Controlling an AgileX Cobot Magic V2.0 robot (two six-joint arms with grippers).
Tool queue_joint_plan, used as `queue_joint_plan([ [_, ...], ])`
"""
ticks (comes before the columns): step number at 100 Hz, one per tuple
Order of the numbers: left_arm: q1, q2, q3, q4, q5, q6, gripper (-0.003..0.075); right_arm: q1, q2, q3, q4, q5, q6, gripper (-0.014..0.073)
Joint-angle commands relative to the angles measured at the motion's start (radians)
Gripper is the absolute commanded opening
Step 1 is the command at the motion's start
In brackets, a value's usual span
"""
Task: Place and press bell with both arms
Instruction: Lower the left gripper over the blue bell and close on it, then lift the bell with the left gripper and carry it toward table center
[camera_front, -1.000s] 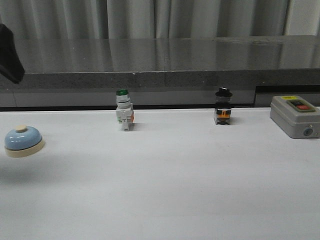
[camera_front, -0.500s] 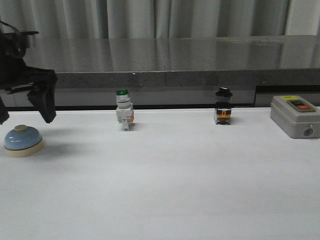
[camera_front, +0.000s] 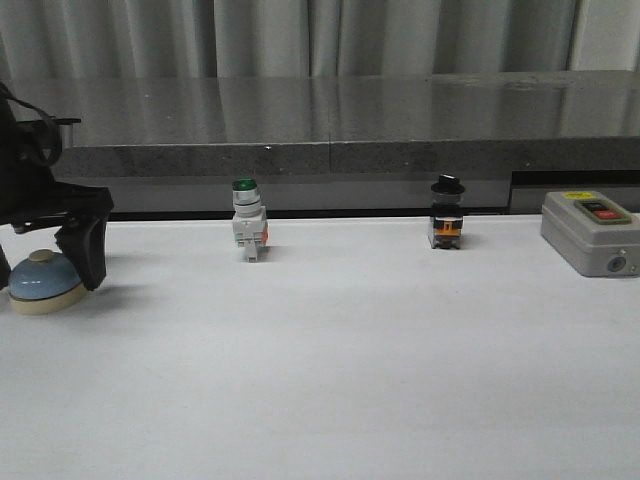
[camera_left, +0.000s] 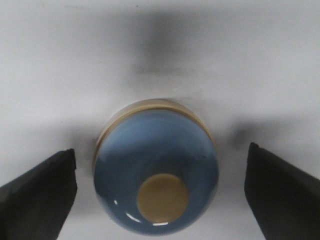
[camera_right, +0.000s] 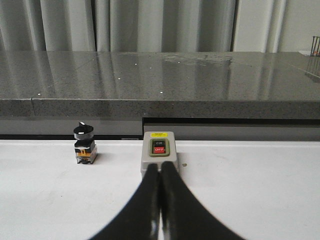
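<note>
Left end effector (camera_front: 45, 262) is down at the far left of the desk (camera_front: 330, 360), fingers spread wide on either side of the bell (camera_front: 42, 280), not touching it. From the wrist, the blue dome (camera_left: 156, 167) sits squarely between the two dark fingers (camera_left: 37, 192), gaps on both sides, cream button up. Right end effector (camera_right: 160, 200) is clenched, tips together, holding nothing, pointing at the grey box (camera_right: 159, 152). Green switch (camera_front: 247, 230) and black switch (camera_front: 447, 212) stand along the back edge.
</note>
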Motion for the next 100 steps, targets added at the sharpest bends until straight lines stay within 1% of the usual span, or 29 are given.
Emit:
queue_joint_plan([
  [1,0.002,-0.043,-0.028,-0.014,-0.006,-0.010,0.0616,-0.006,-0.012,-0.014,-0.013,-0.086,-0.006,-0.0060],
  [6,0.002,-0.043,-0.028,-0.014,-0.006,-0.010,0.0580,-0.006,-0.012,-0.014,-0.013,-0.086,-0.006,-0.0060],
  [11,0.002,-0.043,-0.028,-0.014,-0.009,-0.010,0.0528,-0.006,-0.012,-0.014,-0.013,-0.086,-0.006,-0.0060],
  [22,0.002,-0.043,-0.028,-0.014,-0.011,-0.010,0.0382,-0.006,-0.012,-0.014,-0.013,-0.086,-0.006,-0.0060],
  [33,0.002,-0.045,-0.028,-0.014,-0.013,-0.010,0.0302,-0.006,-0.012,-0.014,-0.013,-0.086,-0.006,-0.0060],
  [49,-0.012,-0.066,-0.067,-0.014,0.005,-0.010,0.0294,-0.006,-0.012,-0.014,-0.013,-0.086,-0.006,-0.0060],
  [66,-0.082,-0.123,-0.117,-0.014,0.001,-0.006,0.0294,-0.006,-0.012,-0.014,-0.013,-0.086,-0.006,-0.0060],
  [80,-0.174,-0.166,-0.143,-0.020,0.024,0.000,0.0294,-0.006,-0.012,-0.014,-0.013,-0.086,-0.006,-0.0060],
  [100,-0.349,-0.163,-0.147,-0.020,0.017,0.002,0.0294,-0.006,-0.012,-0.014,-0.013,-0.086,-0.006,-0.0060],
])
